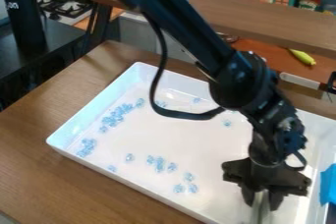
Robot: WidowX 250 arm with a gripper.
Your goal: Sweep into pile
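Tray (pixel 181 142): white, sitting on the wood table (pixel 39 164).
Bits (pixel 159 164): light blue, all in the tray; a long streak by the left wall, a small clump at the left corner, loose ones toward the front, a few singles farther back.
Gripper (pixel 261 201): pointing down at the tray's front right, fingers narrow around some pale strip (pixel 261 210), can't tell what exactly.
Blue thing (pixel 328 184): at the tray's right wall.
Stove (pixel 62 6): back left.

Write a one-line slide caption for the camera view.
Robot arm over a white tray, its black gripper low near scattered pale-blue pieces to be swept together.
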